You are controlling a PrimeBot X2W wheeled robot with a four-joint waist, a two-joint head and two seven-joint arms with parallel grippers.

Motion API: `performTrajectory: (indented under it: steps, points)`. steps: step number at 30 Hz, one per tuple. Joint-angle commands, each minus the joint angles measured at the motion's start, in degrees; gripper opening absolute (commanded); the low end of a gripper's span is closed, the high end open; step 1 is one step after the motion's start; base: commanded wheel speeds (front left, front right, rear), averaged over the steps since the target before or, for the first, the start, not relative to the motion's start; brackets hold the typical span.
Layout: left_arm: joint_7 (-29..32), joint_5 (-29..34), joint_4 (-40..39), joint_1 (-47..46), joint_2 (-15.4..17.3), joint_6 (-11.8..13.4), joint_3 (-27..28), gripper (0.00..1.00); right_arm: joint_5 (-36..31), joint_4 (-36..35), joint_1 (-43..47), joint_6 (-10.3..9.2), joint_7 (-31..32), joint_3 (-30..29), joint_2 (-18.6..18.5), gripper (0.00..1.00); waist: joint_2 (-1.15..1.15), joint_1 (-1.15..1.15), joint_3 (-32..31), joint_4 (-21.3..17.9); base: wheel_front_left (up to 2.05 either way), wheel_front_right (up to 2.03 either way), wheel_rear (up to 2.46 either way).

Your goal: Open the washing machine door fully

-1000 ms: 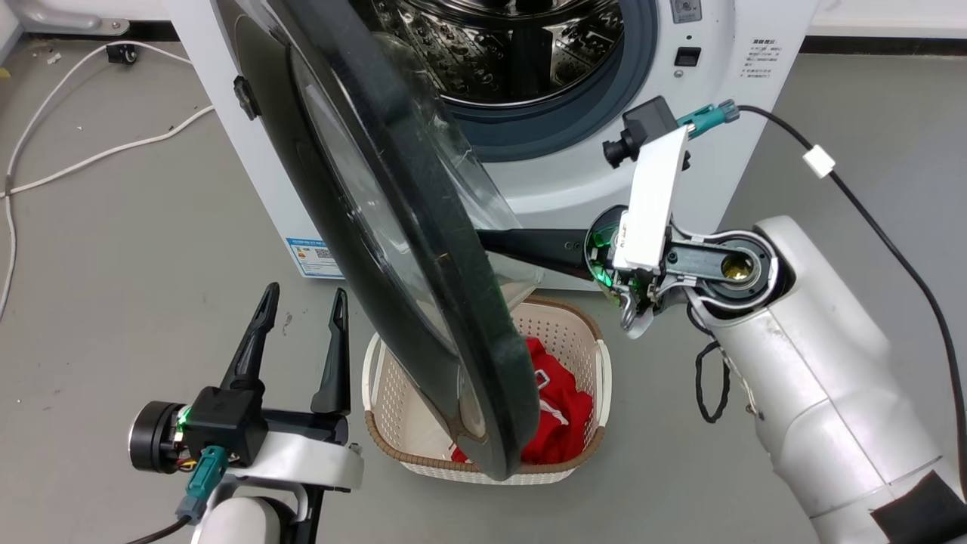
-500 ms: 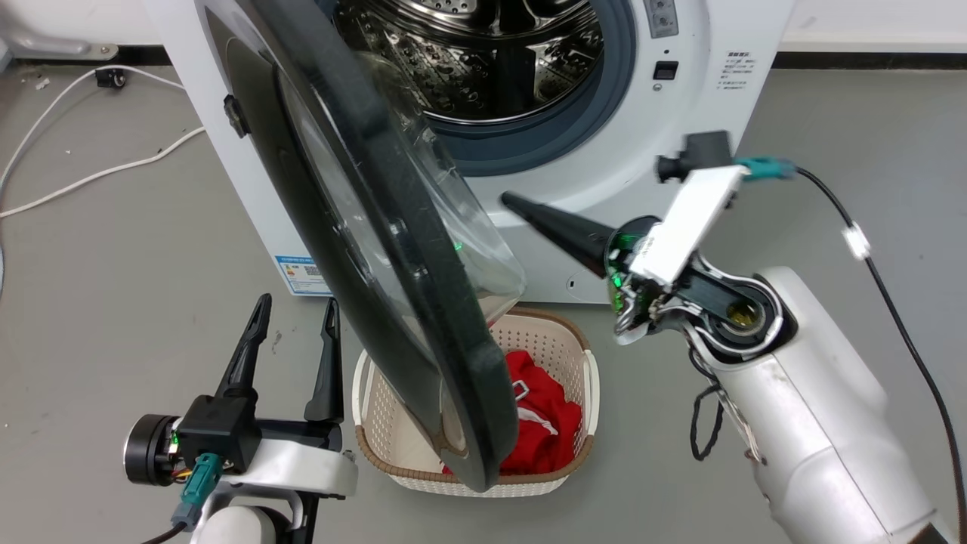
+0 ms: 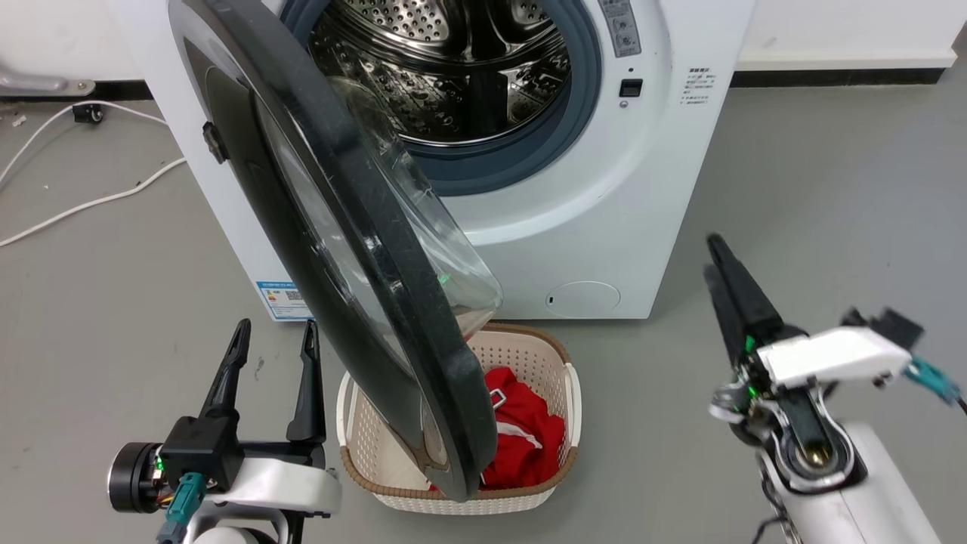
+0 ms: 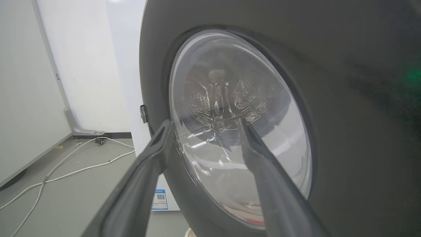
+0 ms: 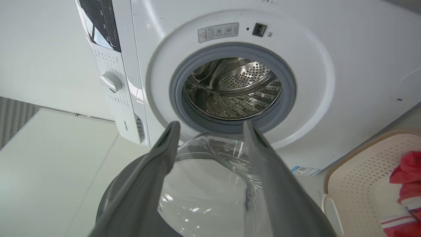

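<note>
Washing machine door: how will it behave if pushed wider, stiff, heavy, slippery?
The washing machine door looks rigid, so it likely swings as one piece. Its glossy black face may let fingers slip. The thick glass bowl suggests it is heavy for its size.

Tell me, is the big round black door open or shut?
Open. The large round glossy black door stands swung out, baring the shiny steel drum.
</note>
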Motion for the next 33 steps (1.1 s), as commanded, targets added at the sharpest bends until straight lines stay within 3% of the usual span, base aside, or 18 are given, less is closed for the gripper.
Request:
performTrajectory:
  steps: [1, 5, 9, 13, 18, 24, 27, 33]
  points:
    - [-0.1, 0.0, -0.1, 0.5, 0.0, 0.1, 0.2, 1.0, -1.0, -0.8, 1.3, 0.02, -1.1, -0.3, -0.5, 1.0, 0.0, 0.0, -0.2, -0.2, 0.0, 0.0, 0.0]
    - [-0.1, 0.0, 0.0, 1.2, 0.0, 0.1, 0.8, 1.0, -3.2, -4.5, 7.2, 0.02, -8.5, -3.2, -0.3, 1.0, 0.0, 0.0, -0.6, -0.7, 0.0, 0.0, 0.0]
    - [-0.1, -0.2, -0.1, 1.5, 0.0, 0.3, 1.2, 1.0, -11.4, -7.9, 11.8, 0.02, -14.1, -5.1, -1.7, 1.0, 0.0, 0.0, -0.8, -1.2, 0.0, 0.0, 0.0]
    - [-0.1, -0.2, -0.2, 1.5, 0.0, 0.5, 1.4, 1.0, -27.0, -11.5, 14.5, 0.01, -15.5, -9.0, -2.0, 1.0, 0.0, 0.0, -0.8, -1.6, 0.0, 0.0, 0.0]
    - [-0.1, -0.2, -0.3, 1.0, 0.0, 0.6, 1.5, 1.0, -50.7, -20.5, 16.6, 0.01, -15.5, -14.8, 0.8, 1.0, 0.0, 0.0, -0.8, -1.8, 0.0, 0.0, 0.0]
    - [-0.1, -0.3, -0.3, 0.7, 0.0, 0.7, 1.6, 1.0, -73.3, -28.3, 19.3, 0.01, -15.2, -12.0, 2.0, 1.0, 0.0, 0.0, -0.8, -1.7, 0.0, 0.0, 0.0]
    - [-0.1, -0.2, -0.4, 0.7, 0.0, 0.8, 1.7, 1.0, -78.0, -28.9, 20.8, 0.01, -14.5, -10.3, 2.0, 1.0, 0.0, 0.0, -0.7, -1.7, 0.0, 0.0, 0.0]
    - [-0.1, 0.1, -0.5, 0.5, 0.0, 0.6, 1.7, 1.0, -80.1, -24.6, 22.5, 0.0, -14.4, -9.9, 2.0, 1.0, 0.0, 0.0, -0.5, -1.4, 0.0, 0.0, 0.0]
